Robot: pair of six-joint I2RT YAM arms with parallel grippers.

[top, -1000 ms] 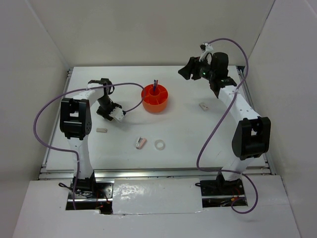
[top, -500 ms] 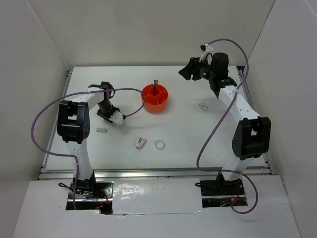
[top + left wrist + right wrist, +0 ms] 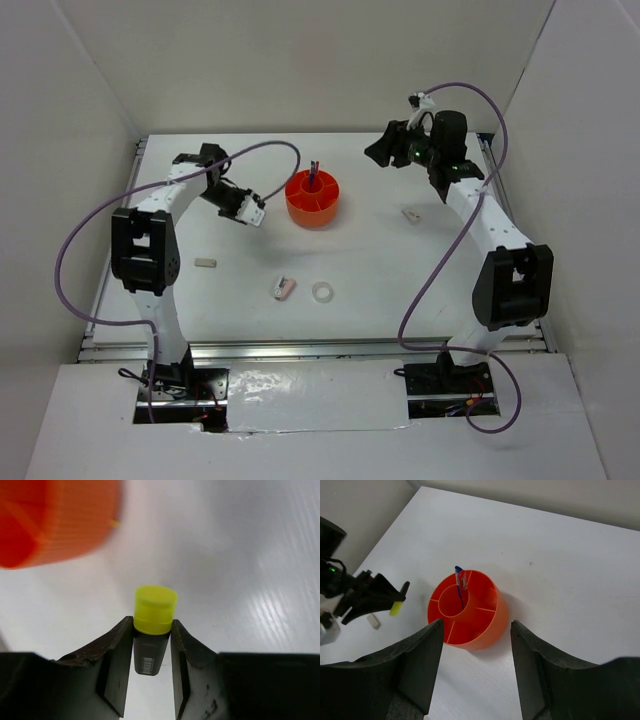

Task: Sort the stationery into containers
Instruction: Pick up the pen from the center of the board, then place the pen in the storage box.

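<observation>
My left gripper (image 3: 152, 624) is shut on a small black piece with a yellow cap (image 3: 155, 609), held above the table just left of the round orange container (image 3: 313, 198). The same yellow cap (image 3: 396, 608) shows in the right wrist view, beside the container (image 3: 485, 620). A red and a blue pen (image 3: 460, 582) stand in its central cup. My right gripper (image 3: 383, 150) hangs open above the table, behind and to the right of the container, with nothing between its fingers.
A white eraser block (image 3: 205, 263) lies at the left. A pink-white piece (image 3: 284, 289) and a white tape ring (image 3: 322, 292) lie in front of the container. Another white block (image 3: 409, 213) lies to the right. White walls enclose the table.
My left gripper closed on the yellow-capped piece, lifted it and swung back and right toward the orange container. The right arm has barely moved.
</observation>
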